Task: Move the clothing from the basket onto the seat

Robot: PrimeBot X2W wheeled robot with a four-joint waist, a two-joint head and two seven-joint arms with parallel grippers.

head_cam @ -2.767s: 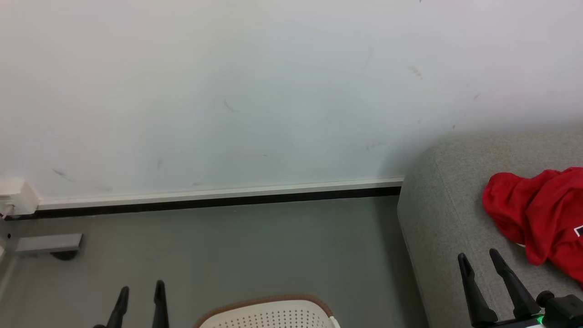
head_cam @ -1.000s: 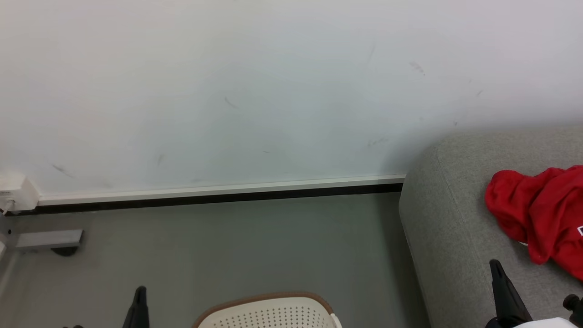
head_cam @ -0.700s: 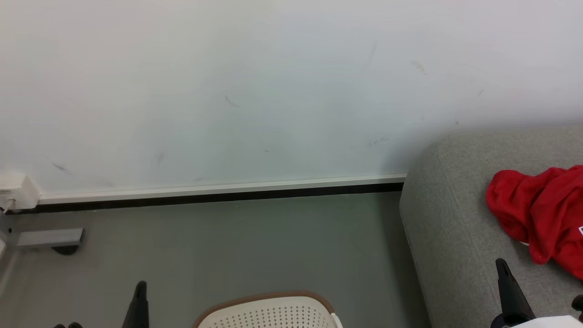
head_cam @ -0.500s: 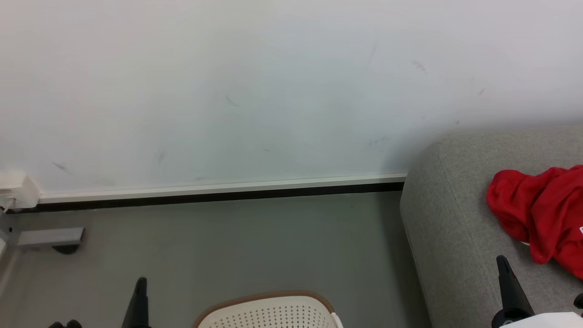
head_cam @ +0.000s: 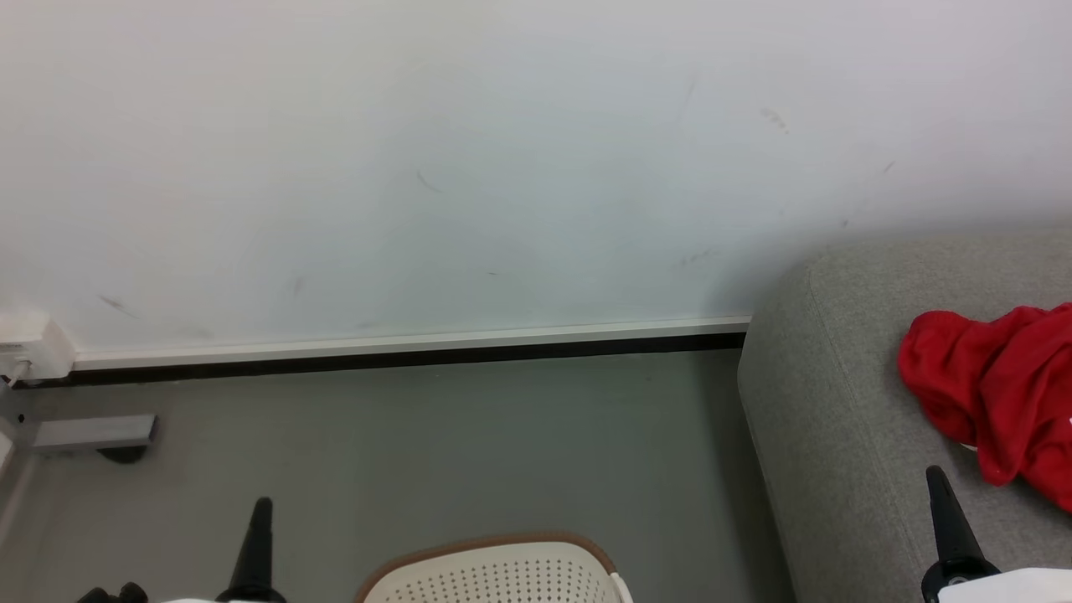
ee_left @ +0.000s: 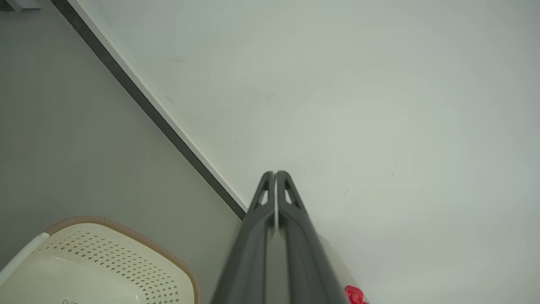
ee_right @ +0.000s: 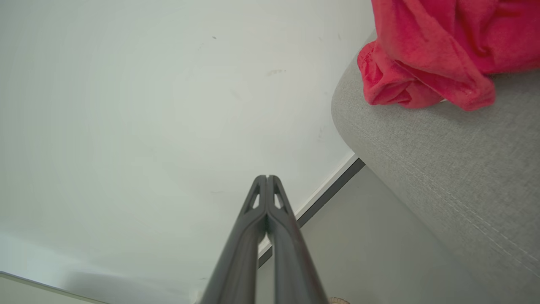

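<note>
1. We see the soft red fabric clothing (head_cam: 992,394) lying crumpled on top of the large grey fabric-upholstered seat (head_cam: 829,402). It is close to the seat's rounded left corner, and its right part runs off the head view's right edge.
2. The cream-white perforated plastic basket (head_cam: 494,576) with a brown braided-look rim stands on the grey floor (head_cam: 461,444). Its far end rises from the bottom edge of the head view, between our two hands. What we see of its inside in the left wrist view is bare cream plastic.
3. Our left hand (head_cam: 262,507) is clenched on nothing, with its two long dark fingers pressed together tip to tip. It points up toward the pale wall (head_cam: 502,167), left of the basket and apart from it.
4. Our right hand (head_cam: 935,477) is likewise clenched and holds nothing. It hangs over the front of the seat, near the clothing's lower left edge but apart from it.
5. The seat's left side drops straight to the floor, and a stitched seam follows its top edge. A white-over-black skirting strip (head_cam: 402,352) runs along the foot of the wall, from the left of the head view to the seat's back corner.
6. A broad stretch of open floor lies between the basket, the skirting strip and the seat's side.
7. At the far left, a grey metal bar (head_cam: 92,431) on a dark foot rests on the floor. A small white box (head_cam: 29,343) sits on the wall at the skirting's end, well apart from both hands.
</note>
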